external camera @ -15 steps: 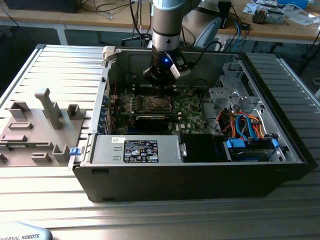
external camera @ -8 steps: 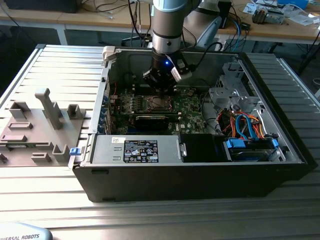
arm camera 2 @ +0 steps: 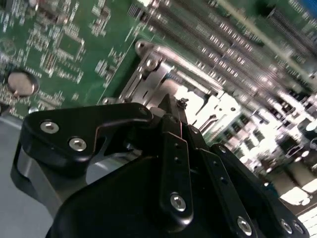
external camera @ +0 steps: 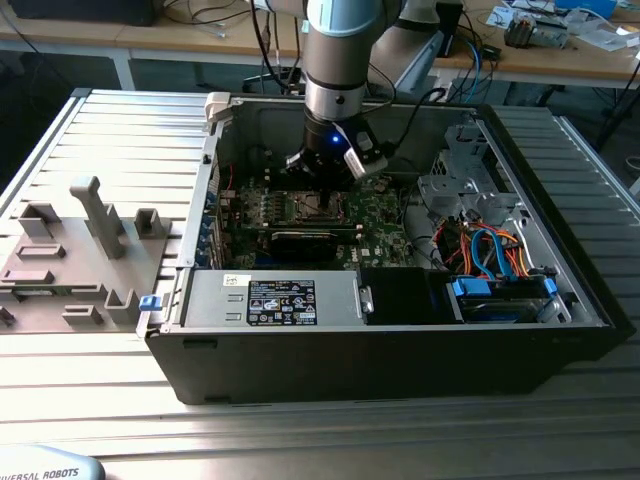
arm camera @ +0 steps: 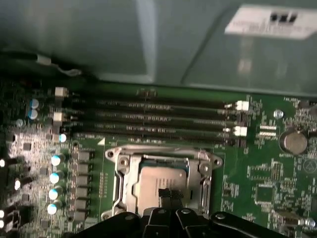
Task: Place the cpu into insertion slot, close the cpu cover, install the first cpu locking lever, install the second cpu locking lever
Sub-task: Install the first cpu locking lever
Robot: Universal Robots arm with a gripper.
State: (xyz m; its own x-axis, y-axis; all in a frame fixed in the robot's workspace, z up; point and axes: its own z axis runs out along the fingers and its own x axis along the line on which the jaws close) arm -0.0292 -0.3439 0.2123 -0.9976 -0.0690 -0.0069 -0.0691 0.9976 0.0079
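cpu point(arm camera: 162, 179): dull grey metal | cpu cover point(arm camera: 205, 171): shiny silver metal

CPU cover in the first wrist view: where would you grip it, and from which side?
Probably by one side bar of the cpu cover, coming straight down from above. It lies flat as a thin frame around the cpu, so only its narrow outer edge offers purchase. The gripper hangs just over it.

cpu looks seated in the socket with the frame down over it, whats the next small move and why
Probably a short lift straight up, to clear the socket. In the first wrist view the cpu lies flat in the insertion slot with the cpu cover lying over its edges, and the gripper hangs right above the chip, fingertips close together.
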